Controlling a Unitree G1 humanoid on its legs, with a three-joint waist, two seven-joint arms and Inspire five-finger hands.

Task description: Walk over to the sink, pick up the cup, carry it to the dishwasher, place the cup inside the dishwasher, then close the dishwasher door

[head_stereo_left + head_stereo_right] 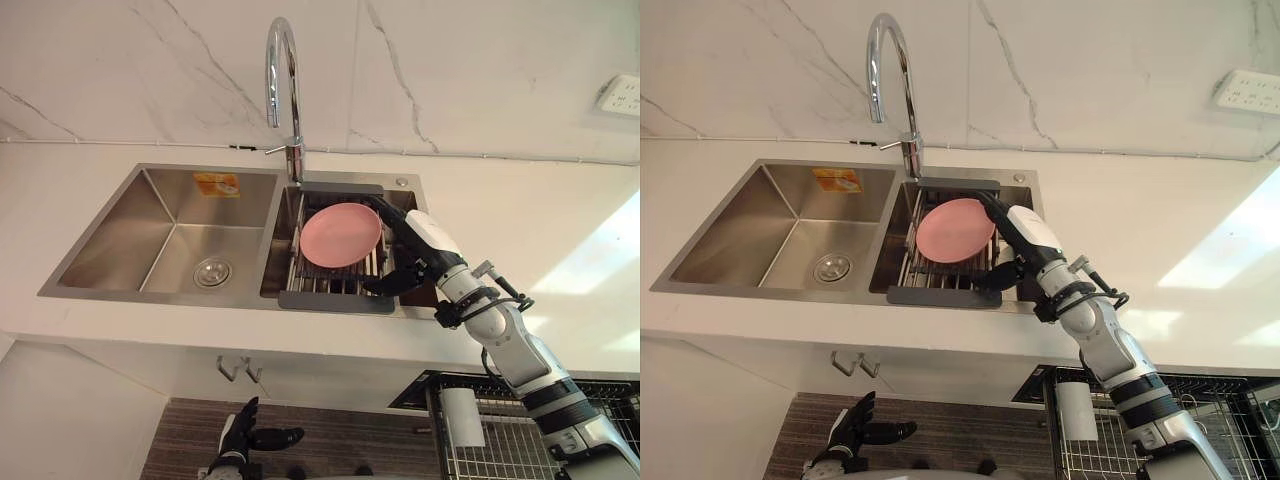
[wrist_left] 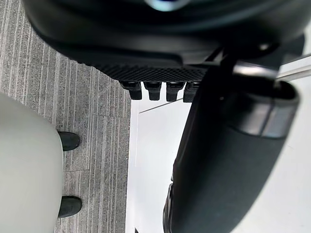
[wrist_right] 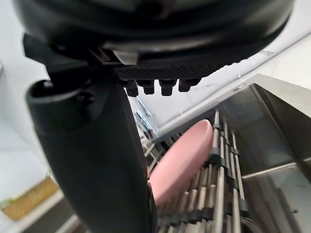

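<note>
1. A white cup can be seen in the dishwasher basket. A pink plate [image 1: 340,235] leans tilted on a drying rack [image 1: 335,298] set across the right basin of the sink [image 1: 110,255].
2. The right robot hand [image 1: 418,240] is at the plate's right edge and is open. Its fingers [image 1: 385,212] run straight along the far side of the rim, and its thumb [image 1: 395,280] is spread low over the rack's front bar. I cannot tell whether it touches the plate.
3. The step in hand looks like the grasp. To do it well, slide the fingers further behind the rim and bring the thumb onto the plate's front face. Pinch firmly before any lift.
4. A smooth plate held by a shallow pinch would likely pivot or slip. Lift it straight off the rack bars and keep clear of the tap [image 1: 282,80] just behind.
5. The left robot hand [image 1: 238,435] hangs low beneath the bench [image 1: 560,230], fingers relaxed, holding nothing.
6. A wire dishwasher basket [image 1: 500,445] stands out below the bench at the right and is probably the destination.
</note>
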